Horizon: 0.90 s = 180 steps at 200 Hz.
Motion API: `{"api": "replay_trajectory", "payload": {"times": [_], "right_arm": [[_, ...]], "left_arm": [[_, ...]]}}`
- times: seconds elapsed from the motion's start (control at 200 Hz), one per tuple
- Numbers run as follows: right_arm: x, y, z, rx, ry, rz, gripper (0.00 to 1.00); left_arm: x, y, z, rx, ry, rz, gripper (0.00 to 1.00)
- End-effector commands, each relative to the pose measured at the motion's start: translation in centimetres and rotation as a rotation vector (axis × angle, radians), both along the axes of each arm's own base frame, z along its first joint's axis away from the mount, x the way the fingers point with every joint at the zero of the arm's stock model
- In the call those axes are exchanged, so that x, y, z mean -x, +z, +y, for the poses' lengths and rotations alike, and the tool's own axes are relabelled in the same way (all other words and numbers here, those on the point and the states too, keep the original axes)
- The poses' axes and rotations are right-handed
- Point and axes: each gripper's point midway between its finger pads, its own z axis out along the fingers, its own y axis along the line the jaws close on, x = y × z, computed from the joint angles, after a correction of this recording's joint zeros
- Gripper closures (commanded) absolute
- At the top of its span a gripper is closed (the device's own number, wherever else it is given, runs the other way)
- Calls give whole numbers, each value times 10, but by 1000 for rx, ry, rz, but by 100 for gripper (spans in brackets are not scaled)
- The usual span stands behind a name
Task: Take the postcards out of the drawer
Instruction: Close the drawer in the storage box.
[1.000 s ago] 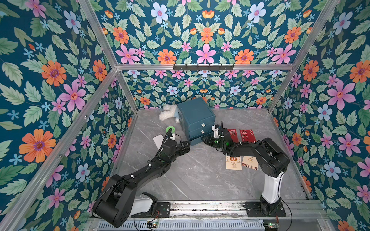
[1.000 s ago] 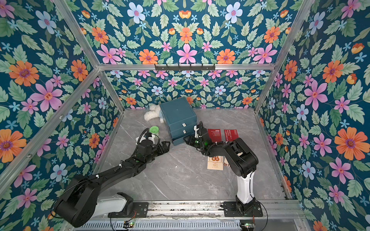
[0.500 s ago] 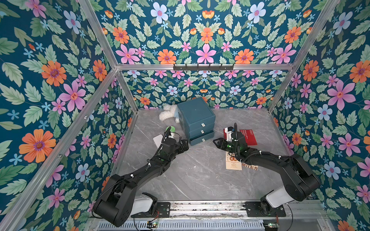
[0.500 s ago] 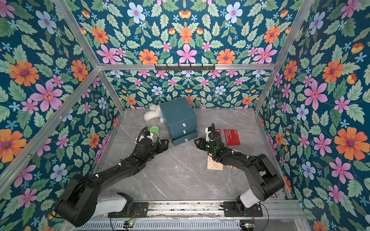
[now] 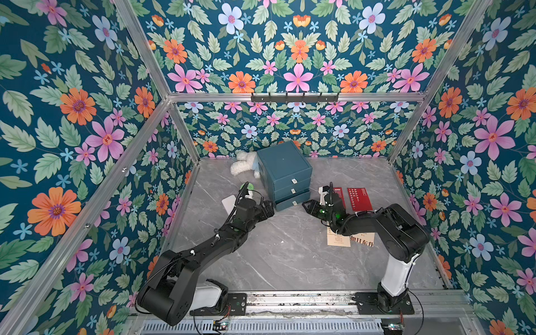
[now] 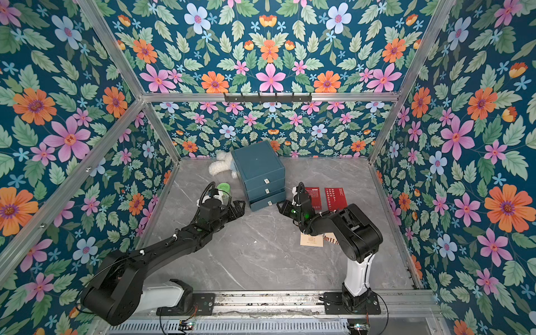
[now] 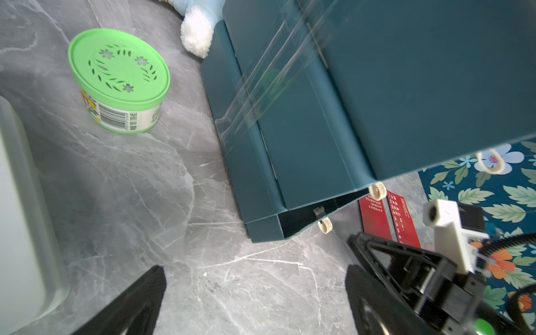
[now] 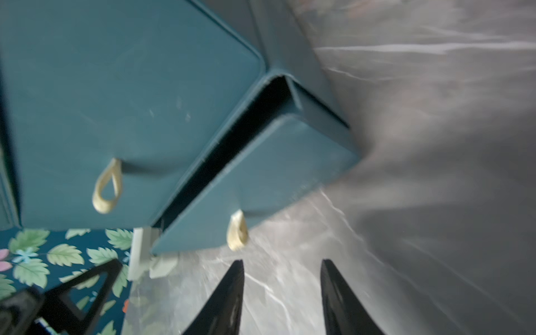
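1. Table (image 5: 290, 261): grey marbled surface carrying all items.
2. Drawer chest (image 5: 284, 171): teal, three drawers, at the rear centre.
3. Bottom drawer (image 8: 261, 179): front stands slightly proud of the chest, with a dark gap above it.
4. Left gripper (image 7: 255, 290): fingers spread wide, empty, near the chest's front left corner.
5. Right gripper (image 8: 281, 264): fingers partly apart, nothing between them, tips just short of the bottom loop pull (image 8: 237, 230).
6. Red postcards (image 5: 359, 198): two, flat on the table, right of the chest.
7. Cream postcards (image 5: 338, 239): two, flat, partly under the right arm.

Two red postcards (image 5: 359, 198), perhaps two cream postcards (image 5: 338, 240)
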Motion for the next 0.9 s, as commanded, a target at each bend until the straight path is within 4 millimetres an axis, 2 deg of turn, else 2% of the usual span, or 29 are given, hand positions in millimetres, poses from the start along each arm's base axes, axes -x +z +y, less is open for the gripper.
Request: {"api": "replay_trajectory", "payload": {"times": [0.0, 0.295, 0.605, 0.78, 0.895], "right_arm": [[-19, 28, 14, -106, -38, -106, 54], [-34, 21, 26, -147, -60, -106, 54], [-42, 26, 39, -185, -41, -121, 54], [-37, 30, 36, -188, -38, -125, 54], [-24, 37, 29, -160, -27, -135, 54]], "left_arm": [[0, 2, 2, 0, 10, -7, 0], [2, 0, 4, -5, 14, -6, 0], [4, 0, 6, -5, 18, -9, 0], [4, 1, 10, -14, 28, -12, 0], [4, 7, 18, -39, 46, -28, 0]]}}
